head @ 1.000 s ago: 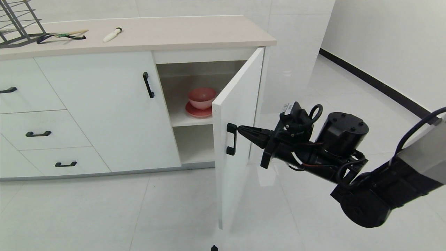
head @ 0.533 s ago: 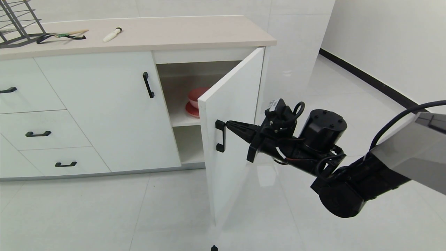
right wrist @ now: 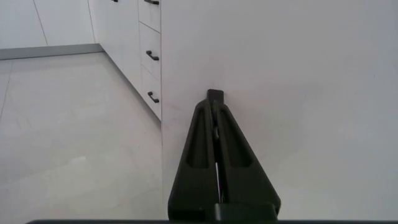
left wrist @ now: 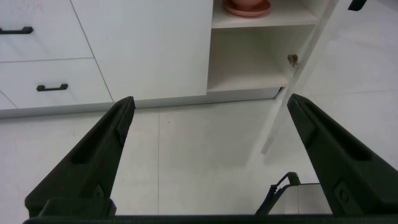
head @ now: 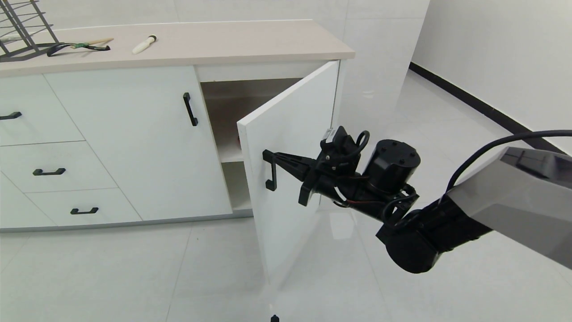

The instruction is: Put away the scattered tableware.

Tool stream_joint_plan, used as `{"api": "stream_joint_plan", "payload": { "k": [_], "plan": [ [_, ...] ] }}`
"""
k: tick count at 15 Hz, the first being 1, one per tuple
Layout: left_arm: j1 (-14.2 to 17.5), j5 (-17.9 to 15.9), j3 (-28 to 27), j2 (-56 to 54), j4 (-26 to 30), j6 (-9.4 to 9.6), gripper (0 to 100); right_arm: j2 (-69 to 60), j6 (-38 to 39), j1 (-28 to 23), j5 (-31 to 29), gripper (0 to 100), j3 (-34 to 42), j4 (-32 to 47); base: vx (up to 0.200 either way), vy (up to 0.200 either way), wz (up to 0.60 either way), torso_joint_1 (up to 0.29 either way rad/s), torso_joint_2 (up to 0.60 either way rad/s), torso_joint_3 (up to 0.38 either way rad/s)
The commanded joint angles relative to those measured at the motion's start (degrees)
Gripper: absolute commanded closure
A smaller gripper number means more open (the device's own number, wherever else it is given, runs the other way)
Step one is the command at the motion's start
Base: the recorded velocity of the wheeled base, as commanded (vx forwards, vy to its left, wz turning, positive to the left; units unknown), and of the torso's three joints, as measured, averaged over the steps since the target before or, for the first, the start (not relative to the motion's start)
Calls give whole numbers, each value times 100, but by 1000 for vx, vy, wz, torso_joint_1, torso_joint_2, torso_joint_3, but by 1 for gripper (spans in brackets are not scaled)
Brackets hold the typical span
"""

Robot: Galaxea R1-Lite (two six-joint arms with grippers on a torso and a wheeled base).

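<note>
The right end effector (head: 273, 157) is closed tight, its tips set against the handle (head: 269, 172) of the half-open door (head: 286, 129), nothing clamped. The left end effector (left wrist: 209, 102) is held spread wide and empty above the floor (left wrist: 186, 162). A bowl (left wrist: 247, 3) is stored on the upper shelf (left wrist: 292, 18). The door is best swung along its hinge arc, pressure kept square to the handle so slipping is avoided

Smooth white laminate with a satin finish on the cabinet door (head: 286, 147). Its handle (head: 269, 172) looks like matt black metal. The countertop (head: 223, 40) at 12 o'clock is beige, matt and stone-like. The floor (head: 134, 268) is glossy, reflective white tile. The wire rack (head: 22, 31) at 10 o'clock is dark metal. The right gripper (head: 273, 157) is matt black plastic.
</note>
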Motion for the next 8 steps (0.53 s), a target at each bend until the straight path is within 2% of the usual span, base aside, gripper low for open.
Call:
{"api": "stream_joint_plan", "payload": {
  "k": [1, 8],
  "plan": [
    [-2, -3, 0, 6, -7, -3, 0, 343, -1, 13, 1, 100, -384, -2, 0, 0, 0, 0, 0, 0],
    [-2, 5, 0, 6, -7, -3, 0, 1257, -1, 101, 1, 100, -1843, -28, 0, 0, 0, 0, 0, 0]
  ]
}}
